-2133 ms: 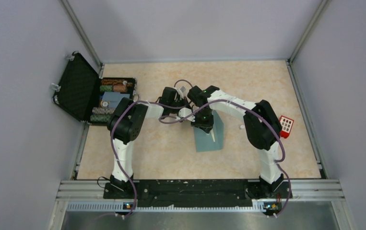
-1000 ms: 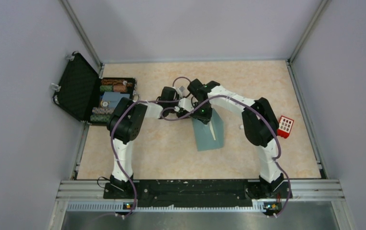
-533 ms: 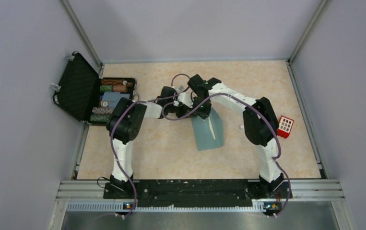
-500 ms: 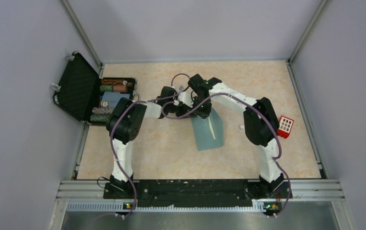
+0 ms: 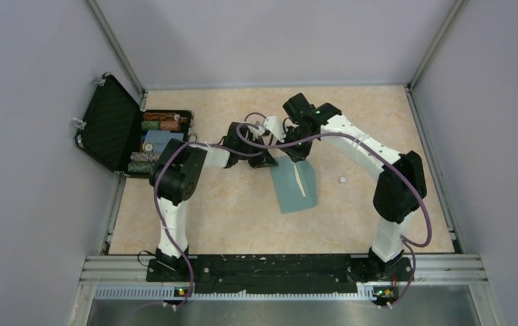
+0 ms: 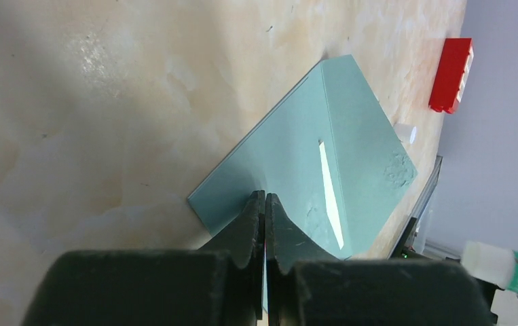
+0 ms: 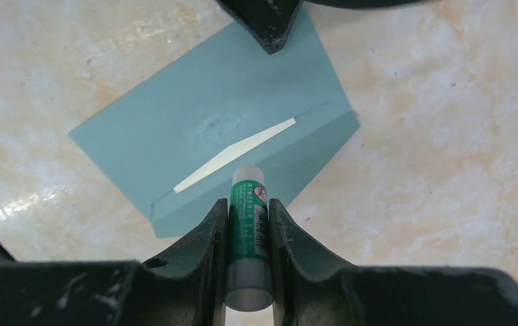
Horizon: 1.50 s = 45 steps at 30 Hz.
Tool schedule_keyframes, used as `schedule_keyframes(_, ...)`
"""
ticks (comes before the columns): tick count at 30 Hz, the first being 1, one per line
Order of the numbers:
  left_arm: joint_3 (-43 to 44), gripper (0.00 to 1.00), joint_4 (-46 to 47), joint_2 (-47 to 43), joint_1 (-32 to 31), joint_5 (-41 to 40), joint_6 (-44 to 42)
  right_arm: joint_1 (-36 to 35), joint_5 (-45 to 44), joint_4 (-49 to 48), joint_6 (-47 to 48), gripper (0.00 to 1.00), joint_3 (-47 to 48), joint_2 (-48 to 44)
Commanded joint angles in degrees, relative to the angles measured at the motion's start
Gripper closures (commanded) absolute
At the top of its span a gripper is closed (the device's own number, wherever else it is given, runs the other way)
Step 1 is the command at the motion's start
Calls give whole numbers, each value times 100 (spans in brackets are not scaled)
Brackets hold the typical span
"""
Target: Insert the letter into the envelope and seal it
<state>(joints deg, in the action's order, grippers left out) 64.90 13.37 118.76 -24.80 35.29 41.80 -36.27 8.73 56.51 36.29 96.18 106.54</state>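
Lying flat on the table (image 5: 208,217), the envelope (image 5: 294,190) had a black case (image 5: 113,125) well left of it. Left wrist: the left gripper (image 6: 264,204) was clenched, tips on the envelope's edge; right wrist: the right gripper (image 7: 248,204) grasped a glue stick (image 7: 248,234) over the envelope.

An open black foam-lined case (image 5: 110,122) stands at the far-left edge of the beige marbled tabletop (image 5: 229,217), rows of striped round chips (image 5: 161,125) in its tray; a small white cap (image 5: 341,180) lies on the bare surface; a red rectangular plastic block (image 6: 451,75) sits near it.
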Motion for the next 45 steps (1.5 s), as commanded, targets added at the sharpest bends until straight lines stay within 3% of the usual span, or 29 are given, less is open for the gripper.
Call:
schedule_keyframes(1,-101,98,-182,-261,3,54,-220,-7,474,80,-314,100,-285,-937)
schedule_keyframes(4,163,96,-287,-430,54,109,-82,46,631,-26,-524,100,-397,-1405)
schedule_keyframes(7,758,81,-425,-565,291,399,170,288,1138,-284,-821,100,-524,-1866)
schedule_keyframes(9,1698,74,-1128,-526,496,439,96,452,1205,-833,-1131,100,-837,-2285)
schedule_keyframes(11,2987,67,-2457,-416,609,190,-608,612,1154,-1459,-1332,100,-1154,-2713)
schedule_keyframes(14,4223,52,-3224,-624,624,-588,-1744,765,404,-2982,-1980,100,-1792,-3427)
schedule_keyframes(16,4034,49,-2794,-1210,624,-1351,-1713,786,-210,-4435,-2436,100,-2555,-3970)
schedule_keyframes(17,3665,47,-2109,-1572,625,-1543,-1491,788,-418,-5219,-2598,100,-2869,-4302)
schedule_keyframes(20,3023,41,-1458,-2430,608,-1493,-876,781,-522,-6814,-2662,100,-3239,-4538)
schedule_keyframes(23,2944,39,-1435,-2970,532,-885,-436,778,-664,-7288,-2609,100,-2872,-4378)
schedule_keyframes(27,2983,36,-1239,-3648,139,117,-1094,732,-235,-8063,-2351,100,-2784,-4460)
schedule_keyframes(31,3001,32,-1476,-3905,52,853,-1080,181,-192,-8741,-1332,100,-3033,-4602)
schedule_keyframes(35,2769,31,-1136,-3916,43,1865,-740,-310,-397,-9430,-271,100,-3463,-4658)
schedule_keyframes(40,2456,29,-503,-3854,32,2206,45,-720,-630,-9990,460,100,-3710,-4551)
schedule_keyframes(45,2554,31,23,-3701,20,1951,776,-1030,-452,-10092,1012,100,-3881,-4460)
